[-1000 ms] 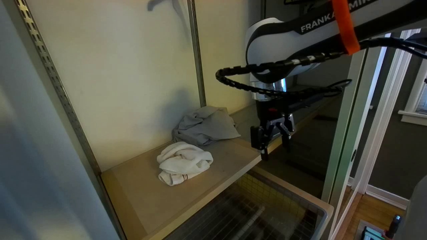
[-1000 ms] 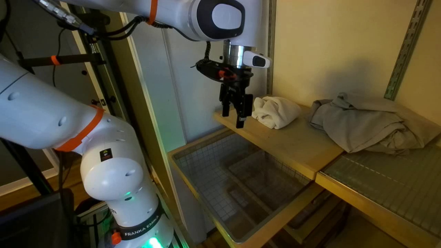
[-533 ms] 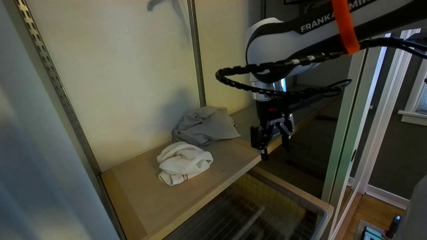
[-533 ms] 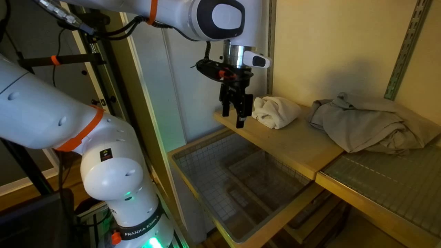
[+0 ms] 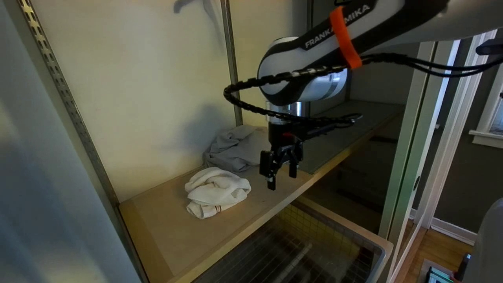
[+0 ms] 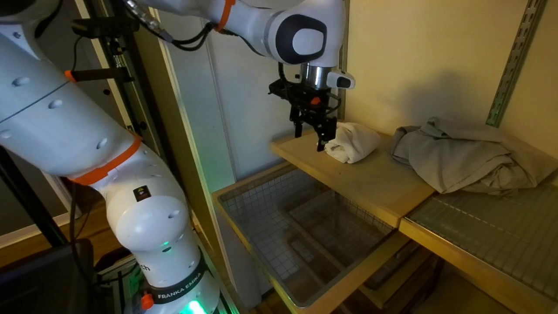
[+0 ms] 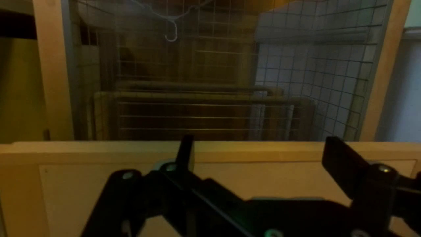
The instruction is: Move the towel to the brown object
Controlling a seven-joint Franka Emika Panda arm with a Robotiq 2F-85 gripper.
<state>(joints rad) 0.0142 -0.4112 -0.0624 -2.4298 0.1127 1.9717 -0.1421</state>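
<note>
In an exterior view, my black two-fingered gripper (image 5: 282, 181) hung near the flat tan wooden shelf (image 5: 169, 232), jaws wide. Ahead of my gripper, the crumpled white cloth towel (image 5: 218, 190) lay on the shelf; the rumpled grey-brown fabric heap (image 5: 235, 150) lay at the towel's one o'clock.

In an exterior view we are finding the jaws hiding one edge of the white towel (image 6: 355, 141); in an exterior view they are covering part of the grey-brown cloth (image 5: 232, 151). In the wrist view we are seeing the jaws and tabletop (image 7: 72, 194) cut off below, a hanger (image 7: 171, 18) above. Through the wire basket (image 7: 345, 75) we are recording shapes too blurred to name. We are judging the square label (image 6: 141, 193) on the arm (image 6: 78, 126) too small to read.
</note>
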